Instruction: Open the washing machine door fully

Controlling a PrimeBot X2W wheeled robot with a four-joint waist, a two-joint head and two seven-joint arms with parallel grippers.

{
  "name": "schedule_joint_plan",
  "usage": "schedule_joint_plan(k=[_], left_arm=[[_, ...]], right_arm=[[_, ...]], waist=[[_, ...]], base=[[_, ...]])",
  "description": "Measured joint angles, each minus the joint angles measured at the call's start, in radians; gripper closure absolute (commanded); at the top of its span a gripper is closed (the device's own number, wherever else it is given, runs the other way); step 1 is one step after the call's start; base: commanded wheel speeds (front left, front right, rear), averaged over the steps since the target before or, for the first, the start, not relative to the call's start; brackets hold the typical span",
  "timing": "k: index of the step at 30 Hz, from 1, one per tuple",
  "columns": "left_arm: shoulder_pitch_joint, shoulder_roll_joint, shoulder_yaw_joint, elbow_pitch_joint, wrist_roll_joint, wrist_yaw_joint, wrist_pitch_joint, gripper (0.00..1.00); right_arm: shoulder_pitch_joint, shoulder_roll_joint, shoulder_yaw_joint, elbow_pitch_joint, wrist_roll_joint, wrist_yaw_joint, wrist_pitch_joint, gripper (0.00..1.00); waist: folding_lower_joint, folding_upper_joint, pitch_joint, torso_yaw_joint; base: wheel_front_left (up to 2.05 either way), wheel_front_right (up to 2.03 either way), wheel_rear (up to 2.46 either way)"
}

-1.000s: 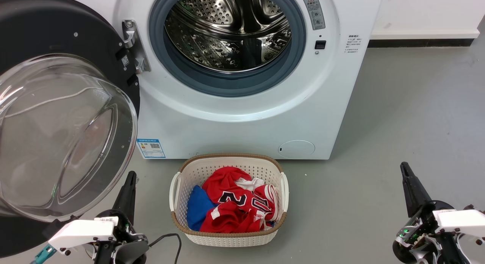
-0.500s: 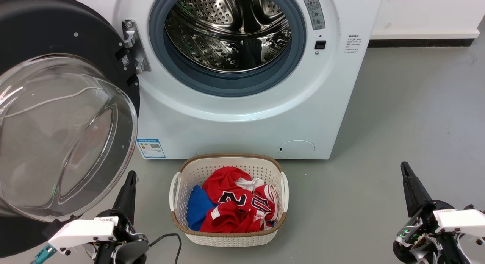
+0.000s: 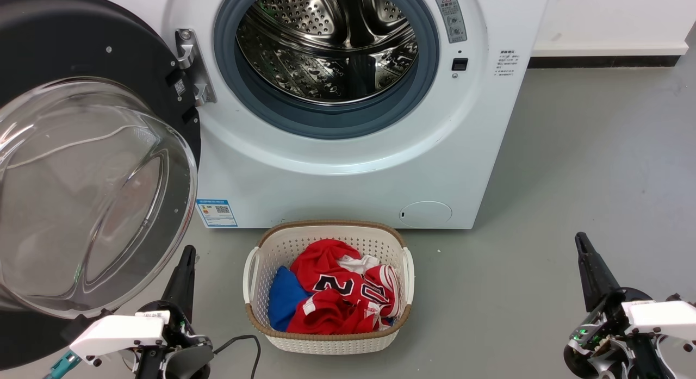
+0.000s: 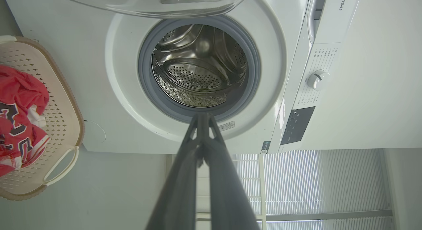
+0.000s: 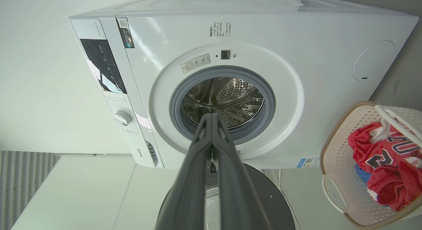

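**Door swung wide, both grippers empty: mind the left arm**

Your left gripper (image 3: 187, 254) has its two fingers pressed together with nothing between them. It sits low, just beside the bottom edge of the washing machine door (image 3: 65, 47). Your right gripper (image 3: 580, 242) is pinched closed and empty too, well apart from the machine over bare floor (image 3: 571, 150).

The door hangs out to the left of the washing machine (image 3: 348, 188) on its silver hinge (image 3: 191, 63), and its glass bowl (image 3: 92, 194) bulges toward you. The drum (image 3: 331, 42) mouth is wholly uncovered, so the task looks done or nearly so. Whether the hinge has reached its stop, you cannot tell from here.

The main risk is your left arm. Lifting or swinging it could knock the bowl or rim and send the door back toward the opening. A loose cable (image 3: 239, 343) trails by that wrist and might snag. The laundry basket (image 3: 326, 343) of red clothes (image 3: 331, 292) stands right in front of the machine, so rolling forward would shove it.
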Motion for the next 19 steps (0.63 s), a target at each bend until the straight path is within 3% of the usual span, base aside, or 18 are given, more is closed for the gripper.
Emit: schedule_joint_plan(k=[19], left_arm=[[0.000, 0.000, 0.000, 0.000, 0.000, 0.000, 0.000, 1.00]], right_arm=[[0.000, 0.002, -0.003, 0.000, -0.002, 0.000, 0.001, 1.00]], waist=[[0.0000, 0.0000, 0.000, 0.000]], base=[[0.00, 0.00, 0.00]])
